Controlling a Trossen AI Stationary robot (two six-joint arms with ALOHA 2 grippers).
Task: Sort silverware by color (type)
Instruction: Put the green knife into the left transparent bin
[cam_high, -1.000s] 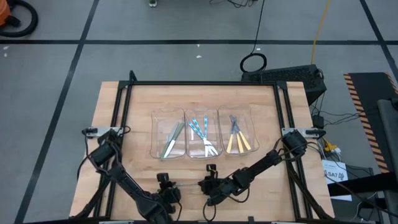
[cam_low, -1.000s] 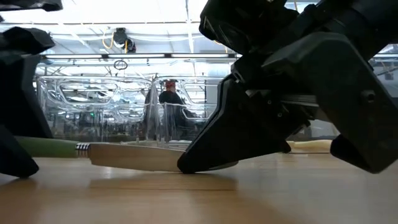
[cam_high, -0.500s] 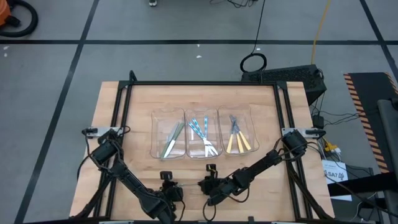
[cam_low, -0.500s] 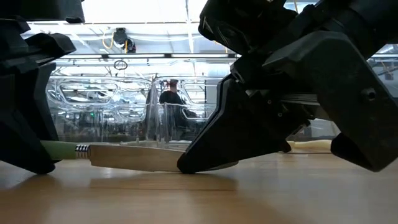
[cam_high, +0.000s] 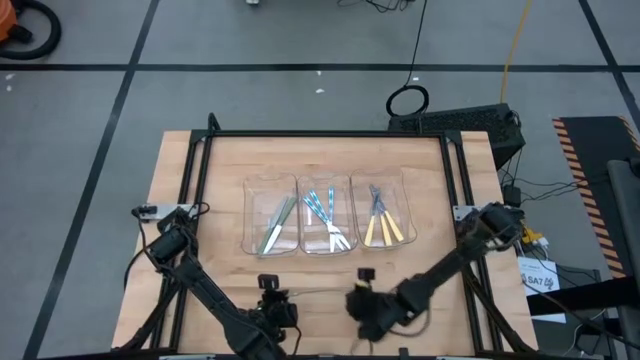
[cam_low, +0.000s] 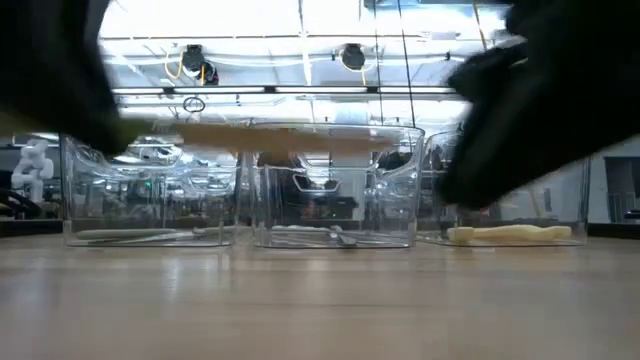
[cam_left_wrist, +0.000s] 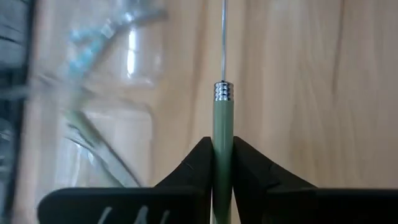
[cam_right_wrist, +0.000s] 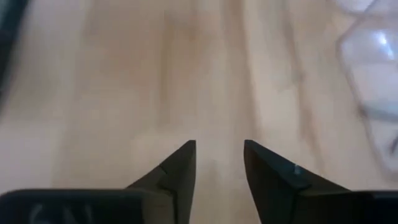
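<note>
A knife (cam_high: 312, 291) with a green handle (cam_left_wrist: 223, 127) and a silvery blade hangs above the table's near middle, blurred in the low view (cam_low: 290, 140). My left gripper (cam_high: 271, 302) is shut on it. My right gripper (cam_high: 360, 300) stands just right of the blade's tip, open, with nothing between its fingers (cam_right_wrist: 219, 163). Other silverware lies in three clear bins: green (cam_high: 272, 226), light-blue (cam_high: 325, 218) and yellow (cam_high: 385, 227). My left gripper pinches the knife's green handle (cam_left_wrist: 223, 163) between its two fingers, a little behind the ribbed metal collar (cam_left_wrist: 224, 91). The knife runs straight on past the fingertips, in line with the fingers, blade toward the table's right. It is lifted clear of the table, about level.
The three clear bins (cam_high: 324, 184) stand side by side at the table's middle, beyond both grippers. A black frame (cam_high: 330, 134) runs around the work area. Bare wood (cam_low: 320, 300) lies between the bins and the near edge.
My left gripper has risen with the knife, which was held on edge low at the table and now hangs clear of it. My right gripper, which was shut on the blade, has let go, risen and drawn away toward the table's right edge.
</note>
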